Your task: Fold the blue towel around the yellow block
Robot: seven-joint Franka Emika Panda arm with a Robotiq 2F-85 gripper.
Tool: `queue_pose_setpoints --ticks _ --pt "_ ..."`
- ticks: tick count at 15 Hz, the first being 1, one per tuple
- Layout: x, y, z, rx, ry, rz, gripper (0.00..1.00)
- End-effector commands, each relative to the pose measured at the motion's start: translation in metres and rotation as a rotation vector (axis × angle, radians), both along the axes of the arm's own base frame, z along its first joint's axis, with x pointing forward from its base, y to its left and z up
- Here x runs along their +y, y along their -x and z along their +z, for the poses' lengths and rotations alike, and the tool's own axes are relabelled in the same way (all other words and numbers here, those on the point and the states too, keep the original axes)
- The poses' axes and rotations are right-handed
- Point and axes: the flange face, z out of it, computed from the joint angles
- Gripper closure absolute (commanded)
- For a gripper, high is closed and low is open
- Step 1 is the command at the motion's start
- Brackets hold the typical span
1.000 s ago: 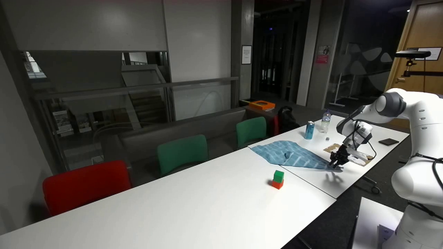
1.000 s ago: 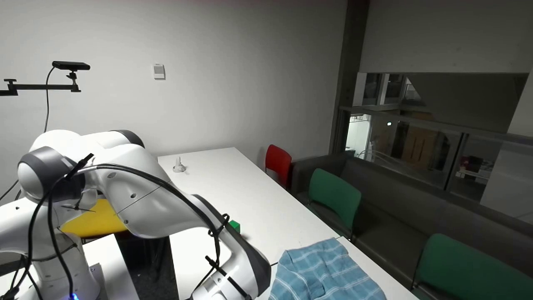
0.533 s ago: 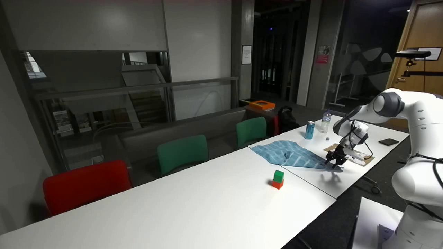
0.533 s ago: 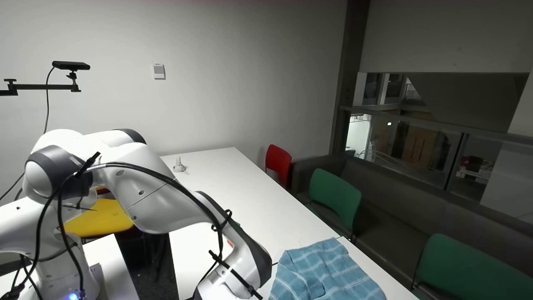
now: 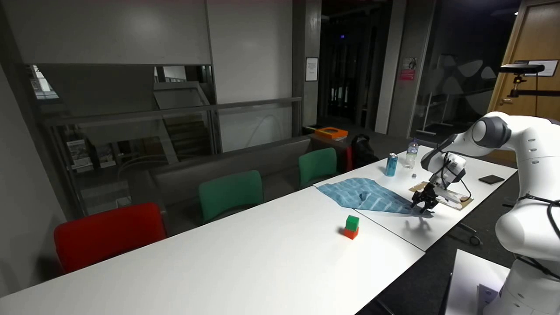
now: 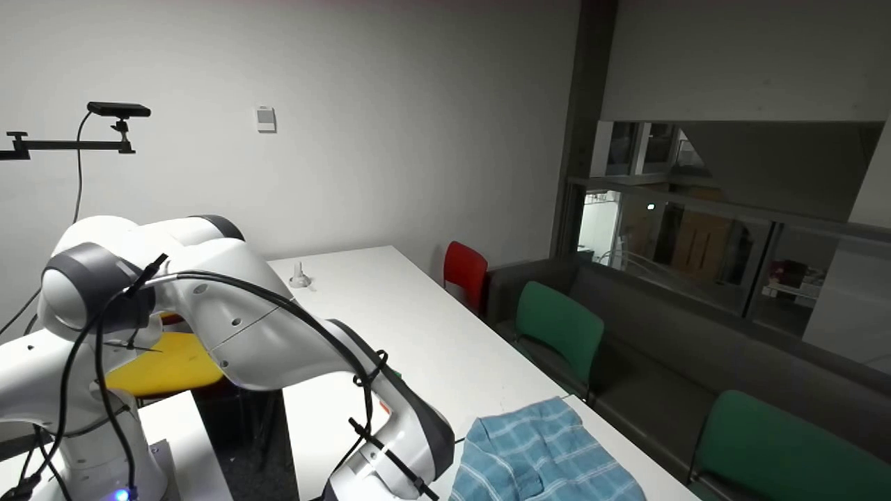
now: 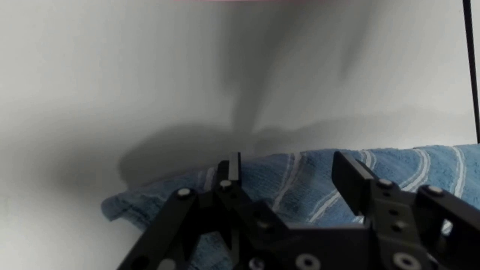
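The blue towel (image 5: pixel 372 197) lies spread across the table, narrowing to a point under my gripper (image 7: pixel 287 159). A small raised fold shows near its middle in an exterior view. In the wrist view the jaws stand apart above the towel (image 7: pixel 277 183), with its striped cloth visible below and between the fingers (image 7: pixel 234 167) and nothing gripped. The towel's tip reaches past the left finger. At the lower edge of an exterior view, the towel (image 6: pixel 550 452) lies beside the arm, and the gripper is out of frame there. The yellow block is hidden or out of view.
A green block (image 5: pixel 352 223) sits on a red block (image 5: pixel 351 234) in front of the towel. Beyond stand a blue can (image 5: pixel 391 165) and a bottle (image 5: pixel 411 155). Brown cardboard (image 5: pixel 418 187) lies behind the gripper, a dark flat object (image 5: pixel 491 179) farther right.
The jaws have spread apart, and the gripper has shifted slightly toward the towel's middle. Over the last half second the arm looks still. The towel shows no clear movement.
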Motion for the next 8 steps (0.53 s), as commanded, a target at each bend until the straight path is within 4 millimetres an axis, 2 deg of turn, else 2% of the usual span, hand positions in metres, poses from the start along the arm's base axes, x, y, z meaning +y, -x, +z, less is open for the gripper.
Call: queue_pose_setpoints --ticks 1,2,8 --pt "0.002 0.0 -0.001 -0.012 0.02 -0.034 0.03" --pt "0.001 0.003 -0.001 -0.019 0.023 -0.048 0.0" --pt "-0.013 0.039 -0.002 -0.103 0.037 -0.189 0.0"
